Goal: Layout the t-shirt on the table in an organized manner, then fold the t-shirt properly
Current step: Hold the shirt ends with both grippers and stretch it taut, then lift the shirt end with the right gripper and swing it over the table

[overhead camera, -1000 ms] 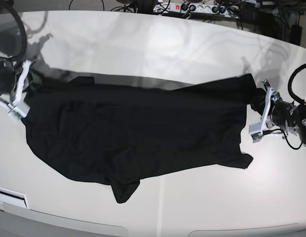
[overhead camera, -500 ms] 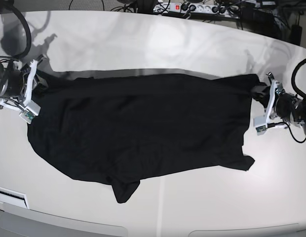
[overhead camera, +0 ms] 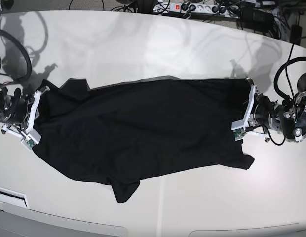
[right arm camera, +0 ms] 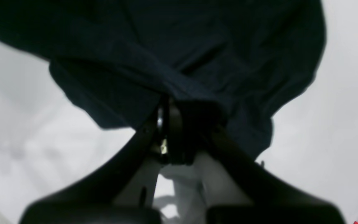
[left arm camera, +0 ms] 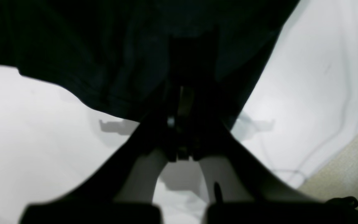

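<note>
Black fabric of the t-shirt (overhead camera: 143, 128) lies stretched across the table (overhead camera: 158, 49). Our left gripper (overhead camera: 244, 114) and right gripper (overhead camera: 33, 117) both pinch its edges; we should lower it evenly, without wrinkles.

One black t-shirt (overhead camera: 143, 128) lies on one white table (overhead camera: 143, 44). Two grippers are in view, the left gripper (overhead camera: 243, 113) and the right gripper (overhead camera: 35, 116). One power strip (overhead camera: 192, 8) sits behind the far edge.

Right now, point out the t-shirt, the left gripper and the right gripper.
t-shirt (overhead camera: 143, 128): base view, middle of the spread black fabric.
left gripper (overhead camera: 244, 116): base view, fingertips clamped on the shirt's edge.
right gripper (overhead camera: 35, 111): base view, fingertips clamped on the opposite edge.
</note>
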Motion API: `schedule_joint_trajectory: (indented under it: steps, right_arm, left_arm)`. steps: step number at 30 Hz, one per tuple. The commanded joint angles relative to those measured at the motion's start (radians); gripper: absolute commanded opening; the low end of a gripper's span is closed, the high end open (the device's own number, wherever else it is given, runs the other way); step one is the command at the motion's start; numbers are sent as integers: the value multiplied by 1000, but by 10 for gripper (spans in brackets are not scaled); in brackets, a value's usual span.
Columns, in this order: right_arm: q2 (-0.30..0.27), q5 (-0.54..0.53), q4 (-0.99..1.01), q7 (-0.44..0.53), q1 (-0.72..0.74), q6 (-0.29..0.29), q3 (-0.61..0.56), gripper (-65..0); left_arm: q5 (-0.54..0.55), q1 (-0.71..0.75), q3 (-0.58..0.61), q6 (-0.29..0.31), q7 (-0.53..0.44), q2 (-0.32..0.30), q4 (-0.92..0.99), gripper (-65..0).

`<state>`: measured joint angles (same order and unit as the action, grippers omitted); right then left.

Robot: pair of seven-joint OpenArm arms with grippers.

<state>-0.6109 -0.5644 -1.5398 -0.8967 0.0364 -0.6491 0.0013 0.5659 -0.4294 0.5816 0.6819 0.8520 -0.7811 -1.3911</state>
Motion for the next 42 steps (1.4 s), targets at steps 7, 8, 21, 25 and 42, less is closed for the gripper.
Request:
schedule_joint_trajectory:
  steps: [7, 8, 21, 25, 42]
  right_arm:
    - [16, 70, 17, 21, 119, 187, 9, -358]
    - [16, 72, 17, 12, 132, 210, 9, -316]
    - [12, -232, 15, -333, 169, 161, 18, -303]
    - [18, -193, 15, -265, 82, 187, 18, -303]
    - [183, 175, 19, -53, -56, 447, 192, -303]
  left_arm:
    - [-15, -23, -13, -6, -16, -17, -9, -650]
    - [-16, -23, -13, -6, -16, -17, -9, -650]
    - [-18, -23, -13, -6, -15, -20, -9, -650]
    - [-26, -23, -13, -6, -15, -20, -9, -650]
    - [-64, -22, -13, -77, -37, -20, -9, -650]
